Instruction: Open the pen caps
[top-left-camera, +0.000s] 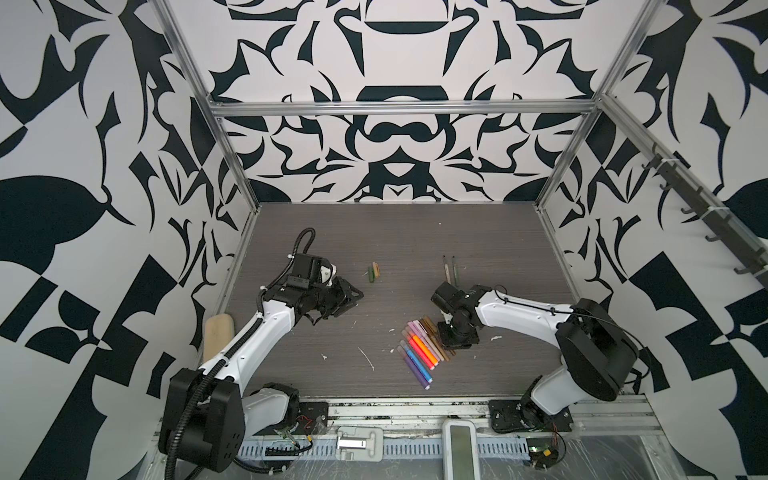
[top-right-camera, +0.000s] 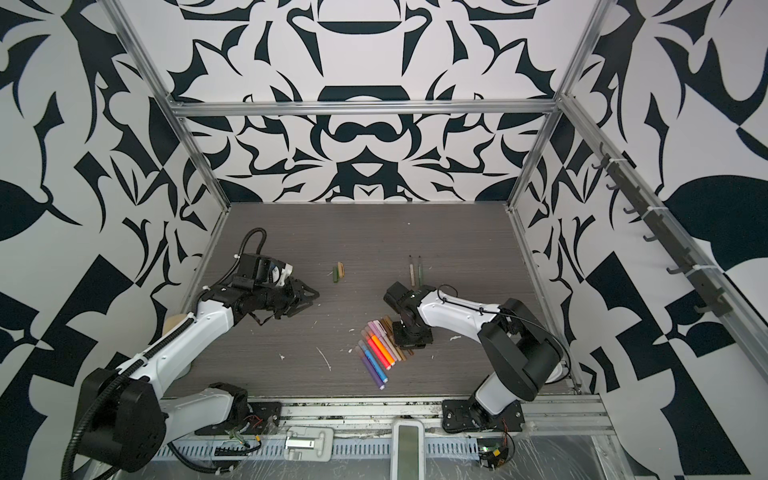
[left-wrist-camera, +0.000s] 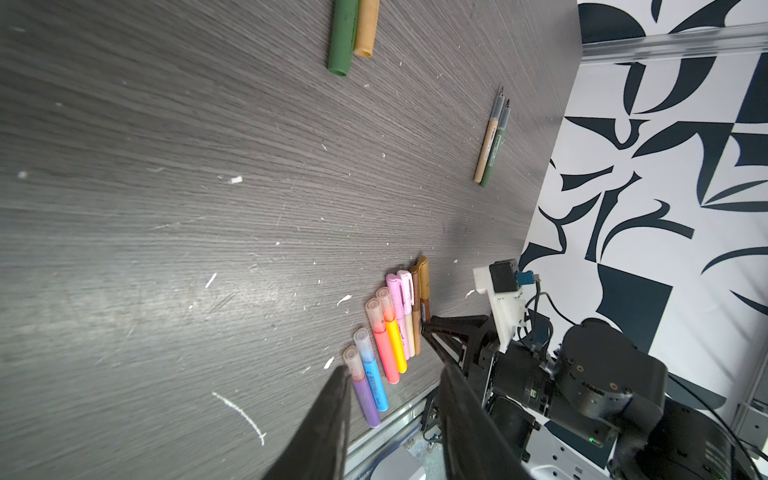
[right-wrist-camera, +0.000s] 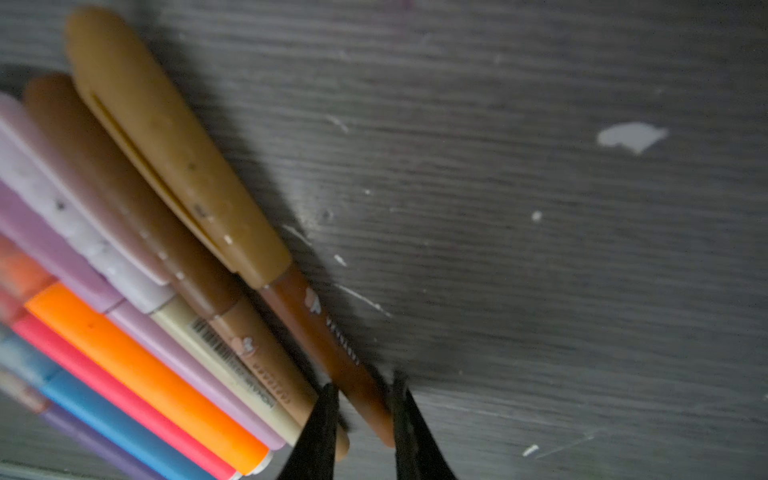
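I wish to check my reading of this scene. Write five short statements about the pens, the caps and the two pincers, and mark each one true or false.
1. The green cap and the tan cap lie side by side, off any pen. True.
2. The right pincer straddles the orange pen. False: its fingertips flank the barrel of the brown pen, at the edge of the row of capped pens.
3. The left pincer holds a cap. False: it is open and empty.
4. The tan pen body and the green pen body lie together, uncapped, apart from that row. True.
5. The beige pencil case lies at the left edge of the table. True.
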